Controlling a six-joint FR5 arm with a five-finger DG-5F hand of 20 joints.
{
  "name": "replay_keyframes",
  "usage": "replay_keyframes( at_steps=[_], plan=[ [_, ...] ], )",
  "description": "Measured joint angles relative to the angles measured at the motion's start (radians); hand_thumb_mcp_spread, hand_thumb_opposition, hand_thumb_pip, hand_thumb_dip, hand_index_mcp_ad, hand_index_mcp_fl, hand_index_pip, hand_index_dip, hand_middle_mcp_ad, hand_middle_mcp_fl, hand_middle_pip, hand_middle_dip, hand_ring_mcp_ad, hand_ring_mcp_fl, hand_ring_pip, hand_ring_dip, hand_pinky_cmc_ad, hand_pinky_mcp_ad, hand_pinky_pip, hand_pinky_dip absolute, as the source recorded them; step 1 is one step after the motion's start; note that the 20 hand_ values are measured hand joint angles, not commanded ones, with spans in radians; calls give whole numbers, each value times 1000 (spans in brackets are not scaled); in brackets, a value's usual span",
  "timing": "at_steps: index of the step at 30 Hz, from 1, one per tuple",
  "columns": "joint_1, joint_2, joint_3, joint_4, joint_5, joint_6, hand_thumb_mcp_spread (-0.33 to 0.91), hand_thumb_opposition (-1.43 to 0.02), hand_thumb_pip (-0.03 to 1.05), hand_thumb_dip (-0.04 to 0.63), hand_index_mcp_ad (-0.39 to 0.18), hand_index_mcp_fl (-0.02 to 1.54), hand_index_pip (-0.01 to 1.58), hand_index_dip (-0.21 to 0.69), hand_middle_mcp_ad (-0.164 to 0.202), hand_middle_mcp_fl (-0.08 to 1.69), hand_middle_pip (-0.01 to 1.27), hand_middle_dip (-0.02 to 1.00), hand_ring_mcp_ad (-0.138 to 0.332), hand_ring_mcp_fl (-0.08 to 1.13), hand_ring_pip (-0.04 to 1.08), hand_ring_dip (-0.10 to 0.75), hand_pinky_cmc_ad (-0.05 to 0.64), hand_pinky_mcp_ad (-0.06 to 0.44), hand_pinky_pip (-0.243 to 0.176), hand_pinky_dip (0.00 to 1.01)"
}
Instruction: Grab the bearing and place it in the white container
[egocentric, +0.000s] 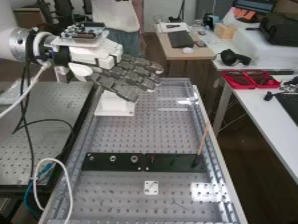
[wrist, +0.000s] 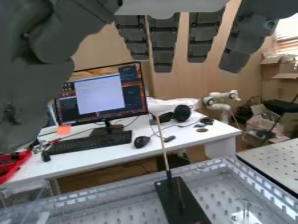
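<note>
Fingers (egocentric: 123, 80): open, relaxed — upper left
Container (egocentric: 114, 106): just below fingers, left of centre
Rings (egocentric: 134, 159): on black strip (egocentric: 123, 167) — lower left

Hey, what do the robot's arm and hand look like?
The arm is white, with a silvery metal ring near the wrist. The hand has a white body and dark grey, segmented fingers. A circuit board sits on top, and black and white cables hang down.
</note>
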Motion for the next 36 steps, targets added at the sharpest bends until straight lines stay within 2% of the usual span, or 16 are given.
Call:
replay_keyframes(
  at_steps=[7,9,16,23,27,29,36],
  plan=[
    [-38,-48,-63,70,7,14,312,-681,405,47,23,73,89,49,93,108,120,157,171,3,108,66,340,278,-63,236],
    [-53,-60,-74,89,-2,21,312,-679,463,73,14,75,101,51,93,108,120,161,175,3,108,66,340,281,-63,236],
    [-119,-107,-92,138,-69,34,354,-698,468,112,-38,152,122,40,93,106,124,157,173,2,101,72,340,281,-63,236],
    [-189,-168,-68,160,-173,37,438,-757,480,188,-94,258,405,91,89,94,126,175,168,5,108,87,340,281,-61,209],
    [-226,-210,-35,161,-247,31,463,-785,480,190,-117,291,611,138,87,75,126,175,161,5,105,87,340,279,-61,206],
    [-245,-230,-18,167,-287,25,468,-785,480,206,-119,290,660,143,87,72,126,175,164,5,105,87,340,279,-61,194],
    [-287,-287,28,190,-372,18,478,-803,480,220,-127,257,963,202,84,73,126,175,161,5,105,87,340,281,-63,194]
  ],
)
